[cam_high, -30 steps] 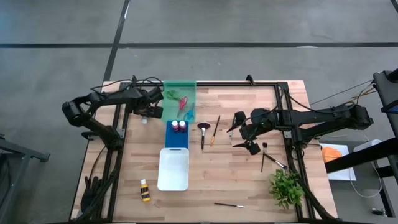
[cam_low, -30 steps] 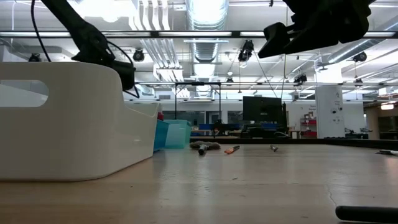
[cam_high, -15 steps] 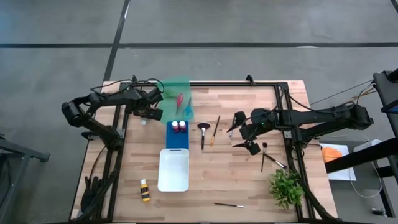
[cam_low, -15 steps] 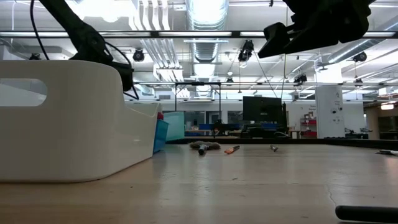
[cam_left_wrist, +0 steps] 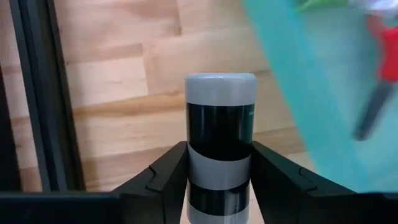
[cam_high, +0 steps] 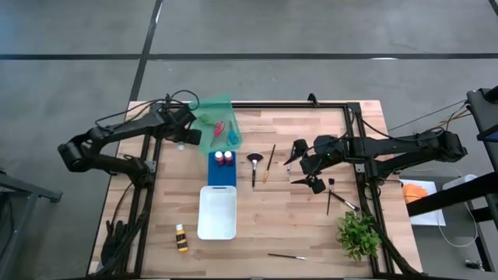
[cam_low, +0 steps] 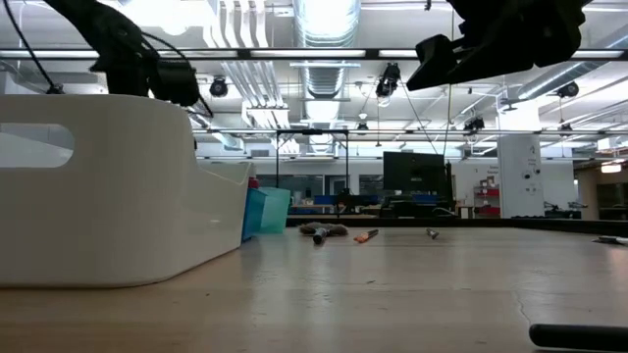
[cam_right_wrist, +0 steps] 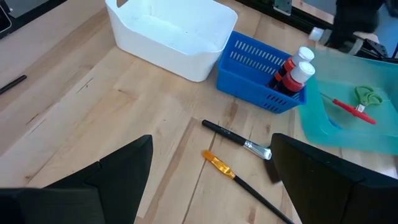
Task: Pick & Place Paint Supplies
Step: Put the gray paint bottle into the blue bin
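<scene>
My left gripper (cam_high: 187, 134) stands at the table's far left, beside the green tray (cam_high: 218, 124), and is shut on a small black paint bottle (cam_left_wrist: 221, 143) with white bands and a pale cap. The tray lies askew and holds red scissors (cam_high: 220, 126) and blue scissors (cam_high: 232, 138). Two red-banded bottles (cam_high: 224, 158) stand in the blue basket (cam_high: 222, 173). A yellow-banded bottle (cam_high: 181, 237) lies near the white tray (cam_high: 217, 225). Brushes (cam_high: 254, 167) (cam_high: 268, 163) lie mid-table. My right gripper (cam_high: 302, 166) hovers open to their right. My left gripper pinches the black bottle between its two fingers (cam_left_wrist: 165, 180), one on each side of the bottle's lower half (cam_left_wrist: 219, 171). The capped end (cam_left_wrist: 221, 84) sticks out past the fingertips. I cannot tell whether the bottle or the fingers touch the green tray (cam_left_wrist: 311, 93) beside them.
More brushes lie at the right (cam_high: 336, 194) and near the near edge (cam_high: 286, 256). A leafy plant (cam_high: 358, 233) stands at the near right corner. The black frame rail (cam_left_wrist: 37, 93) runs close beside my left gripper. Bare wood lies between the white tray and the plant.
The green tray has swung about on the table from square to askew, its far corner shifting toward the left edge, and the scissors have slid inside it. My left arm has drawn its elbow toward the left and near edges, while its gripper stayed beside the tray.
</scene>
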